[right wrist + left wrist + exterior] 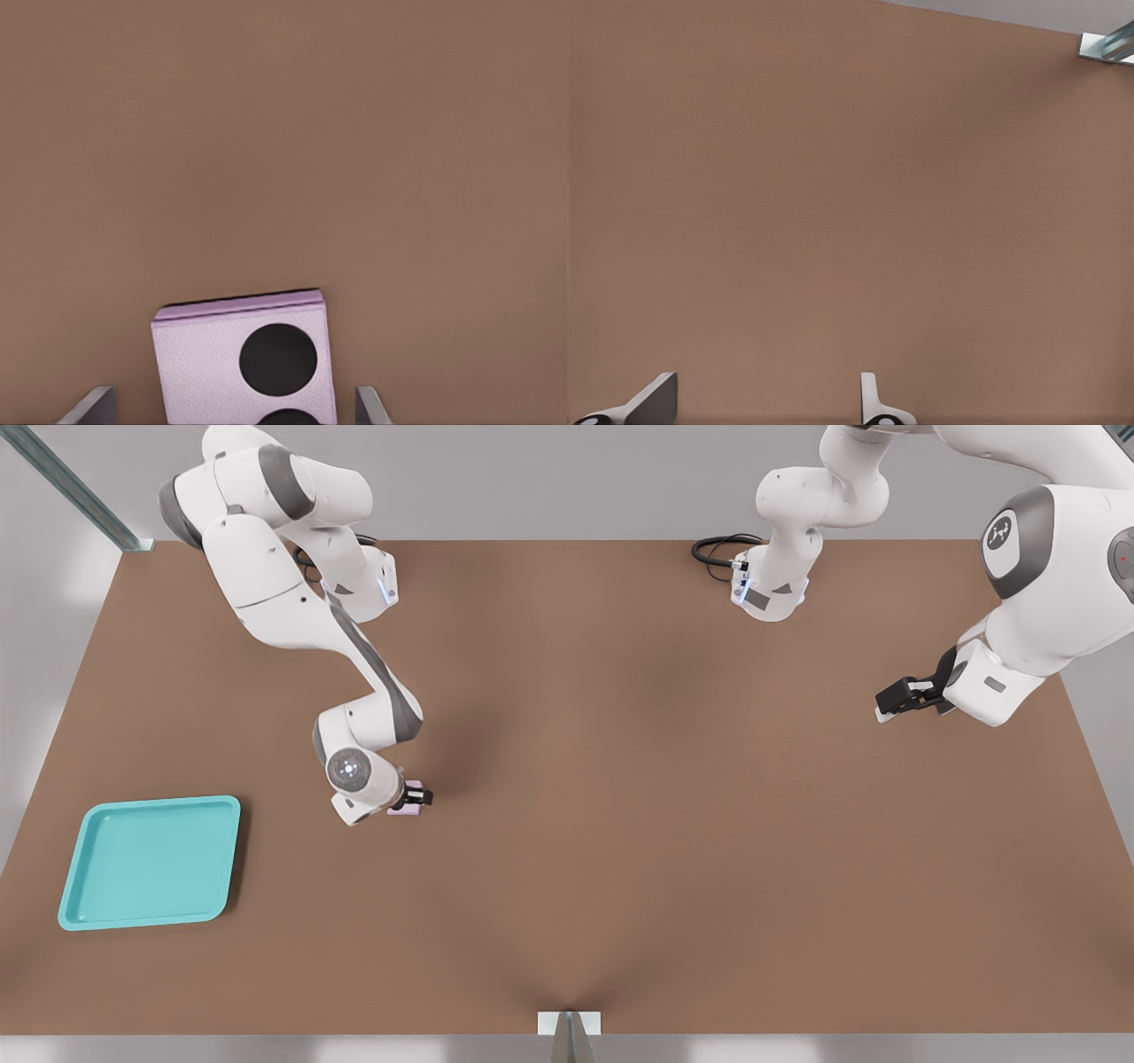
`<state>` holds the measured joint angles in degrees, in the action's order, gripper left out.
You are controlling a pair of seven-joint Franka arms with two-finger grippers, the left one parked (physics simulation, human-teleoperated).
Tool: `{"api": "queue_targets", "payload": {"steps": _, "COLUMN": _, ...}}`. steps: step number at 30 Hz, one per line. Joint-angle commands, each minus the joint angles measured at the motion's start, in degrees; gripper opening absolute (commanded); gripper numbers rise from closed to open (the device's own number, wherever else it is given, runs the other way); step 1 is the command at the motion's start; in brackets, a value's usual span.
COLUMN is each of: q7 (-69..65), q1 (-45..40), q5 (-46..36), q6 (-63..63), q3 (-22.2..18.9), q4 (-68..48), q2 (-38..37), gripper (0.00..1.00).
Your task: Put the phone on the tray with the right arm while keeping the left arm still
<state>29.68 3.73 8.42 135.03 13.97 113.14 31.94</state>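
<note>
The phone [244,363] lies flat on the brown surface [620,824], lens face up, well apart from the tray [149,862], off toward the front view's right of it. The gripper [416,797] is low over the phone, and in the right wrist view its fingers [89,407] are spread, one on each side of the pink body with a gap on both sides, not yet pinching it. I would judge the phone light, rigid and smooth-sided, so likely to slip under a weak squeeze. The sensible hold is across its two opposite side edges, near the middle. Whether the fingertips already reach down to the surface is hard to tell from here.
</note>
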Motion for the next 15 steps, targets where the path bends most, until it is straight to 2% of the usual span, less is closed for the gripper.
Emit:
{"api": "queue_targets", "payload": {"steps": 1, "q7": -2.1, "q1": -0.1, "q5": -0.1, "q6": 1.3, "q3": 0.0, "q4": 0.0, "q2": 0.3, "gripper": 1.00}}
{"api": "queue_targets", "payload": {"steps": 11, "q7": -2.0, "q1": -0.7, "q5": 0.0, "q6": 2.9, "q3": 0.0, "q4": 0.1, "q2": 2.2, "gripper": 1.00}}
{"api": "queue_targets", "payload": {"steps": 13, "q7": -2.1, "q1": -0.8, "q5": 0.0, "q6": 2.9, "q3": 0.0, "q4": 0.1, "q2": 2.2, "gripper": 0.91}}
{"api": "queue_targets", "payload": {"steps": 15, "q7": -2.1, "q1": -0.9, "q5": 0.3, "q6": 2.9, "q3": 0.0, "q4": 0.1, "q2": 2.3, "gripper": 0.88}}
